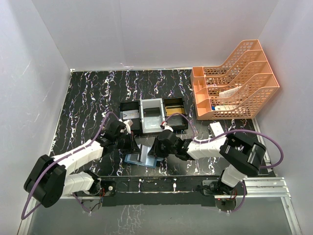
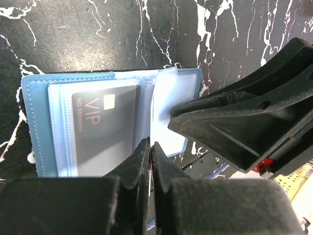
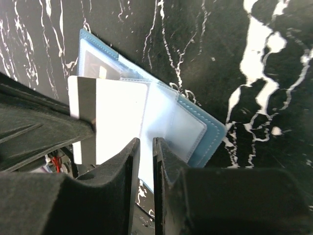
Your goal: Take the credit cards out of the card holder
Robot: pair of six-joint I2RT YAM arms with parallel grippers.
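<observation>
Slippage is threatening: the left gripper (image 2: 149, 145) is pinching a white credit card (image 3: 117, 117) by its edge over the card holder (image 1: 132, 159) lying lower-centre. Opposite, the right gripper (image 3: 145, 143) is hovering barely apart at a sleeve (image 3: 176, 122), grip untellable.

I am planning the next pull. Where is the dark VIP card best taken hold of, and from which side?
Probably its edge nearest the fold of the card holder, approached from that side. The dark VIP card lies flat inside a clear sleeve, so only an edge can be pinched; whether the sleeve opens there is unclear.
</observation>
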